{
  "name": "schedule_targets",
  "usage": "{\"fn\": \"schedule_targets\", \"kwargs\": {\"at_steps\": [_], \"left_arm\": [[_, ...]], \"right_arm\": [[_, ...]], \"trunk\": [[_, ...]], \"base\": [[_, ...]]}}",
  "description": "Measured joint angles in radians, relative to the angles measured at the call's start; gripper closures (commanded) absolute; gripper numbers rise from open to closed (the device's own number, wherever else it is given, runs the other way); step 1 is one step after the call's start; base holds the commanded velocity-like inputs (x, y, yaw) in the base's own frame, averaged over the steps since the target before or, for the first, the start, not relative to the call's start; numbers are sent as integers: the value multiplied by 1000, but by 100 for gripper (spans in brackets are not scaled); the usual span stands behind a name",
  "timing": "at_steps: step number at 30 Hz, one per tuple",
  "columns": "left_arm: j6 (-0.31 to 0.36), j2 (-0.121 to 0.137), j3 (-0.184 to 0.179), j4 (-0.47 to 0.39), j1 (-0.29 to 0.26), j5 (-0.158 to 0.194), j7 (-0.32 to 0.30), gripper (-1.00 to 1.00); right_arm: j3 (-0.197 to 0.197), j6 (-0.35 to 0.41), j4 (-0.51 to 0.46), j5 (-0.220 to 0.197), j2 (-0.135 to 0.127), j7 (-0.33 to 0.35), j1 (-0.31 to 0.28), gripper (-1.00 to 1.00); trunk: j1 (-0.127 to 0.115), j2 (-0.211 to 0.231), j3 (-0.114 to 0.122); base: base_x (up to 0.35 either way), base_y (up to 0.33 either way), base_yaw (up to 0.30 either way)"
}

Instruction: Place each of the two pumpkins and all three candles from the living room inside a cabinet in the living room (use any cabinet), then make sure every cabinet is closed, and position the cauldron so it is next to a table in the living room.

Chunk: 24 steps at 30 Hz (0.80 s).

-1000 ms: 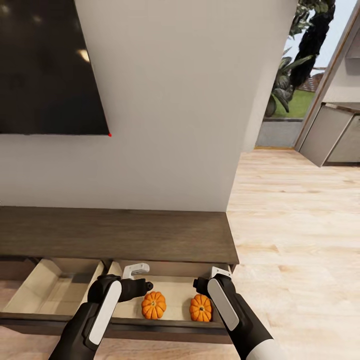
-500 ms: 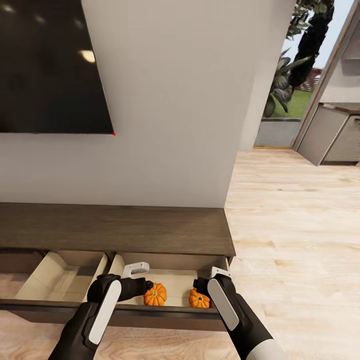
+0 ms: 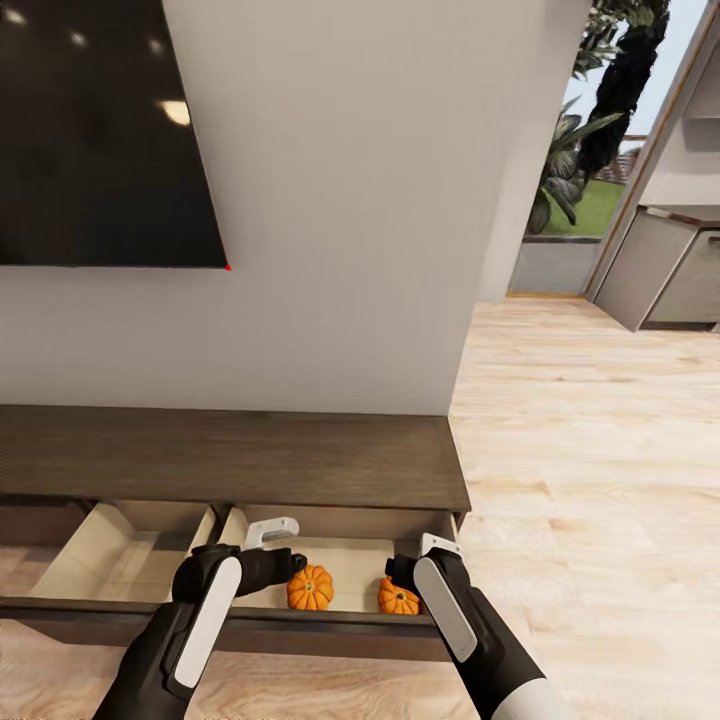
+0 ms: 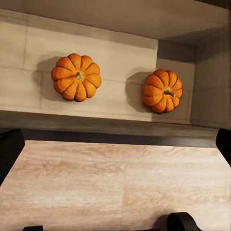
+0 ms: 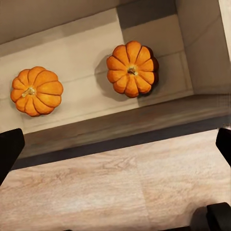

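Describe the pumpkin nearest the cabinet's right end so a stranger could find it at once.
Under the black wall screen runs a long dark wood cabinet with two drawers pulled open. In the right-hand drawer lie two orange pumpkins; the one meant sits by the drawer's right wall, beside the right gripper, while the other pumpkin lies nearer the divider.
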Motion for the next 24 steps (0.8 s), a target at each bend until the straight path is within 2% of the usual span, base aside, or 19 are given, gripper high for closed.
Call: {"fn": "schedule_targets", "kwargs": {"at_steps": [14, 24], "left_arm": [[-1, 0, -6, -2, 0, -4, 0, -100], [2, -1, -6, -2, 0, -4, 0, -100]], "right_arm": [[0, 0, 0, 0, 0, 0, 0, -100], [1, 0, 0, 0, 1, 0, 1, -100]], "trunk": [[0, 0, 0], [0, 0, 0]], "base": [[-114, -65, 0], [-174, -85, 0]]}}
